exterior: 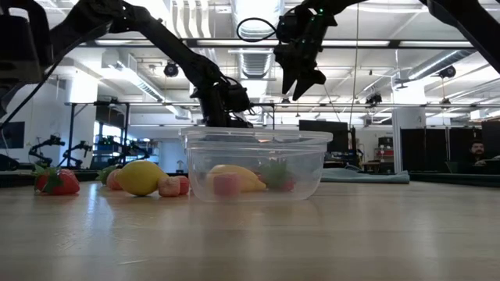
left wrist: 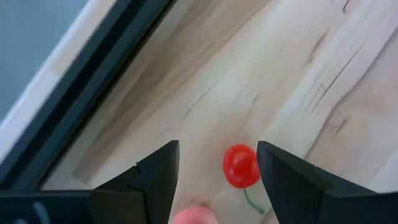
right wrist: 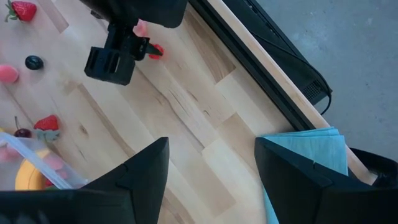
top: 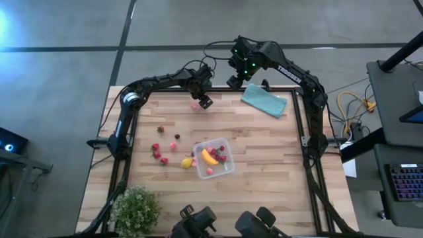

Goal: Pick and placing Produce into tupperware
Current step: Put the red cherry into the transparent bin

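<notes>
So the left gripper point(top: 204, 101) is way out near the far edge of the table point(top: 264, 172), hanging low over a red cherry point(left wrist: 240, 165) with a little green stem, and there's a pink piece point(left wrist: 194, 217) just beside it. In the left wrist view the fingers stand apart with the cherry sitting between them, but they aren't touching it, so nothing is grabbed yet. My read is that this is the reach-and-pick step for one of the far stragglers. The clear box point(top: 213, 158) sits well apart from there, around the middle of the table, and it already holds a banana point(top: 209, 157), a pink bit and a strawberry-looking one. A lemon point(top: 187, 162) is just beside the box, outside it, and a handful of strawberries point(top: 158, 155) and a dark berry point(top: 177, 137) are scattered to its left. The right gripper point(top: 234, 82) just waits up high near the far edge by the teal cloth point(top: 264, 100), fingers spread, holding nothing. Next move probably calls for dropping down a touch, centring on the cherry so the pink one doesn't get pinched too, closing, then carrying it back over to the box.
</notes>
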Action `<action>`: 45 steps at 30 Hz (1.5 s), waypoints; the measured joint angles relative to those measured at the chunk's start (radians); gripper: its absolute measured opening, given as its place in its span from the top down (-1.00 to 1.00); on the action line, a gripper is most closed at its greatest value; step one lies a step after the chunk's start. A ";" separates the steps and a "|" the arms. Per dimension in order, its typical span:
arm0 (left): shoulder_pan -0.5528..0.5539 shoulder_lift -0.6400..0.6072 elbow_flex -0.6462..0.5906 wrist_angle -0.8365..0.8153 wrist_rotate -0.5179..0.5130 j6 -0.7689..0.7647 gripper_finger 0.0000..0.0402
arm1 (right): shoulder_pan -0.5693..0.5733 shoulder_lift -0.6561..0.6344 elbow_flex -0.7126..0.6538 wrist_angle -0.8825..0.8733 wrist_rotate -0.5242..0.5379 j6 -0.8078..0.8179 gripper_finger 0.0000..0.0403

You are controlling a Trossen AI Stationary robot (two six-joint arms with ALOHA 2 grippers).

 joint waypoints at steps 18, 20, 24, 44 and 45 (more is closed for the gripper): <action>-0.016 0.001 -0.025 0.036 -0.007 -0.019 0.00 | 0.000 0.000 0.000 0.000 0.000 0.027 -0.13; -0.016 0.001 -0.025 0.031 -0.025 -0.018 0.00 | 0.000 0.000 0.000 0.000 0.000 0.027 -0.13; -0.015 0.001 -0.025 -0.001 -0.027 -0.013 0.00 | 0.000 0.000 0.000 0.001 0.000 0.026 -0.13; -0.015 0.001 -0.077 0.004 -0.031 -0.011 0.28 | 0.000 0.000 0.000 0.008 0.000 0.023 -0.13; -0.015 0.001 -0.079 0.011 -0.031 -0.011 0.28 | 0.000 0.000 0.000 0.008 0.000 0.023 -0.13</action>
